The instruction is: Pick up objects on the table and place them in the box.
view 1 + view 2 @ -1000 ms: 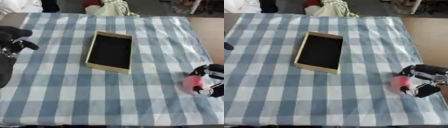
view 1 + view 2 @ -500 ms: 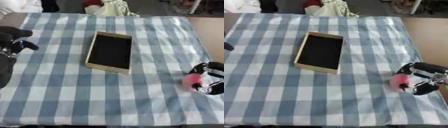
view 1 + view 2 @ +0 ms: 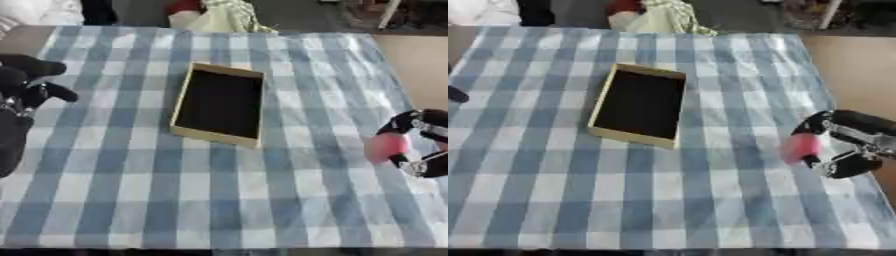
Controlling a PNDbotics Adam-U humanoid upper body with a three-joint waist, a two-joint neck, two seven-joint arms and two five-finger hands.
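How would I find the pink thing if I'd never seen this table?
Start at the blue checked tablecloth and find the tan box in the middle. Go to the cloth's right edge: the pink thing sits in the robot's black right hand, the only pink there.

Both views look down from the robot's head, steeply and from the near side, onto a table covered in a blue-and-white checked cloth (image 3: 219, 200). The open box (image 3: 219, 104) serves as the landmark. In the left eye view it lies just left of centre; in the right eye view the box sits further left, since that eye stands a little to the right. Both share the box, the cloth around it and the clutter beyond its far end. Left of the box, only the left eye view shows more than a fingertip of the left hand (image 3: 26, 82).
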